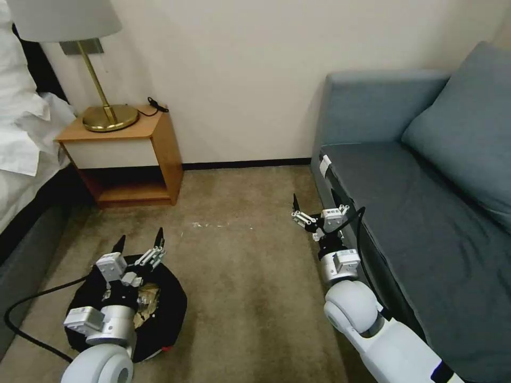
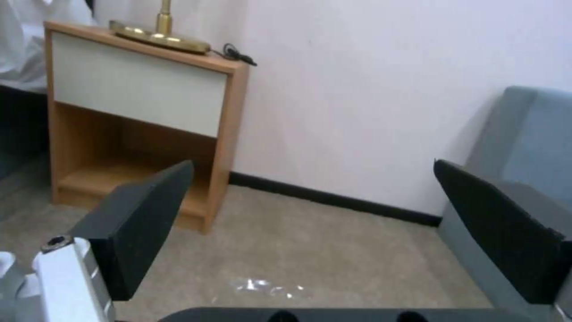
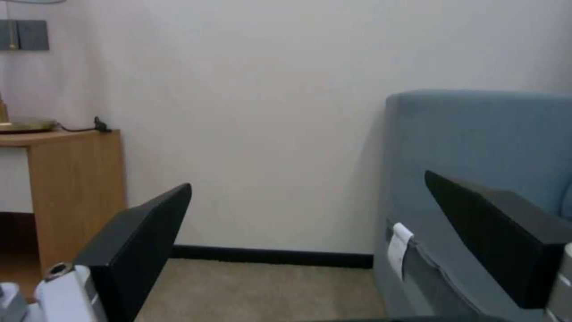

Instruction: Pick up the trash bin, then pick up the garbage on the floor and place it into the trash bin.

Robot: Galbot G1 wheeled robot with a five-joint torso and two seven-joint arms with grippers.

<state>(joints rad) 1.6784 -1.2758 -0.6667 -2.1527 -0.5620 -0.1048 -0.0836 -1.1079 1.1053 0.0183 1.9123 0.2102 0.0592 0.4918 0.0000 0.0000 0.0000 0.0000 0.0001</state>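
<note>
The trash bin [image 1: 169, 304], lined with a crinkly black bag, sits on the carpet at the lower left of the head view. Inside it lies garbage, a crumpled tan-brown paper [image 1: 147, 299]. A small red scrap [image 1: 167, 348] shows at the bin's near edge. My left gripper [image 1: 139, 240] hangs open above the bin's far rim, nothing between its fingers [image 2: 140, 223]. My right gripper [image 1: 314, 205] is open too, held above the carpet close to the sofa's front corner. In the right wrist view its fingers [image 3: 137, 243] frame the wall and sofa end.
A wooden nightstand [image 1: 133, 159] with a brass lamp [image 1: 109, 114] stands against the wall at the left, beside a bed [image 1: 21, 154]. A blue-grey sofa [image 1: 426, 213] runs along the right. Bare carpet [image 1: 245, 266] with a few white specks [image 2: 268, 286] lies between. A black cable [image 1: 32, 298] trails at the left.
</note>
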